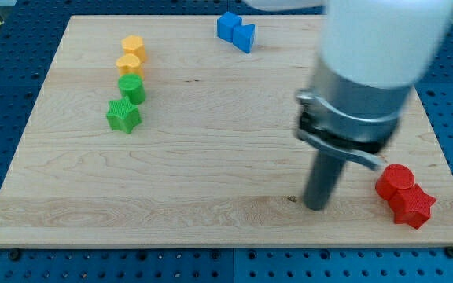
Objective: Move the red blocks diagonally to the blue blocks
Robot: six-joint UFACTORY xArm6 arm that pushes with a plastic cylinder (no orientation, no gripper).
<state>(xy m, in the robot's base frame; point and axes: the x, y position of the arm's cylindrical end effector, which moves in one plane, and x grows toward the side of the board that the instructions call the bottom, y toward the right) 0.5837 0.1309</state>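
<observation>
Two red blocks sit touching near the board's bottom right: a red cylinder (395,181) and a red star-shaped block (412,206) just below it. Two blue blocks sit touching at the view's top middle: a blue cube (228,25) and a blue block of unclear shape (244,37) to its right. My tip (316,207) is moving low over the board to the left of the red blocks, about a block's width away from them. It touches no block.
At the upper left stand a column of blocks: two yellow-orange blocks (133,46) (129,65), a green cylinder (131,88) and a green star (123,115). The wooden board (195,173) lies on a blue perforated table. The arm's large body covers the upper right.
</observation>
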